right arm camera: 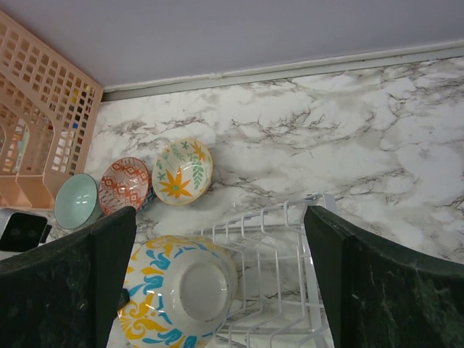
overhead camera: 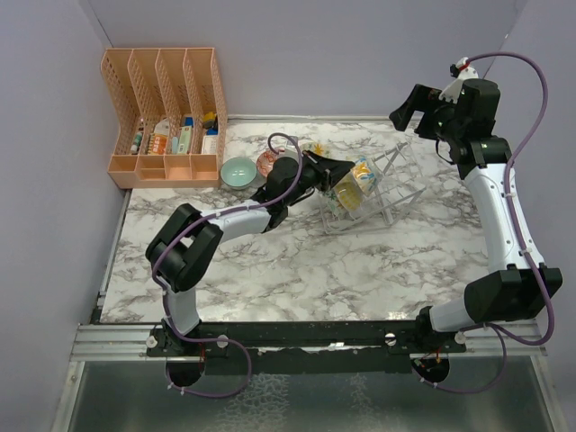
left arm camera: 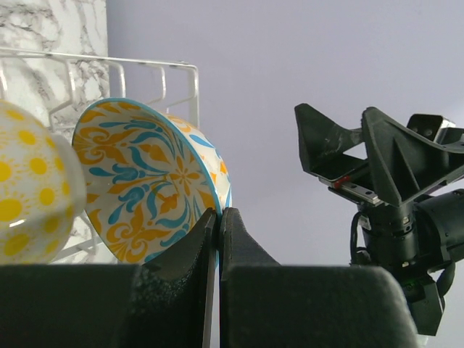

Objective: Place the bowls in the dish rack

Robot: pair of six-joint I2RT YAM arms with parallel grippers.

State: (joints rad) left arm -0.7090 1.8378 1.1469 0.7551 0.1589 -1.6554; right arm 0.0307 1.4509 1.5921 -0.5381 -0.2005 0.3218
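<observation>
My left gripper (overhead camera: 349, 171) is shut on the rim of a yellow, orange and blue floral bowl (overhead camera: 364, 170), holding it on edge among the wires of the dish rack (overhead camera: 396, 184). The wrist view shows the jaws (left arm camera: 220, 212) pinching that bowl (left arm camera: 145, 181), with a sun-patterned bowl (left arm camera: 29, 196) standing beside it in the rack (left arm camera: 170, 72). My right gripper (overhead camera: 409, 112) is open and empty, raised above the rack's far end (right arm camera: 290, 239). A pale teal bowl (right arm camera: 76, 201), a red-patterned bowl (right arm camera: 123, 185) and an orange-flower bowl (right arm camera: 181, 172) sit on the table left of the rack.
An orange slotted organizer (overhead camera: 166, 108) with small items stands at the back left, next to the teal bowl (overhead camera: 238, 171). The purple back wall (overhead camera: 315, 54) runs behind the marble table (overhead camera: 297, 261). The left arm (overhead camera: 234, 216) stretches across the table's middle.
</observation>
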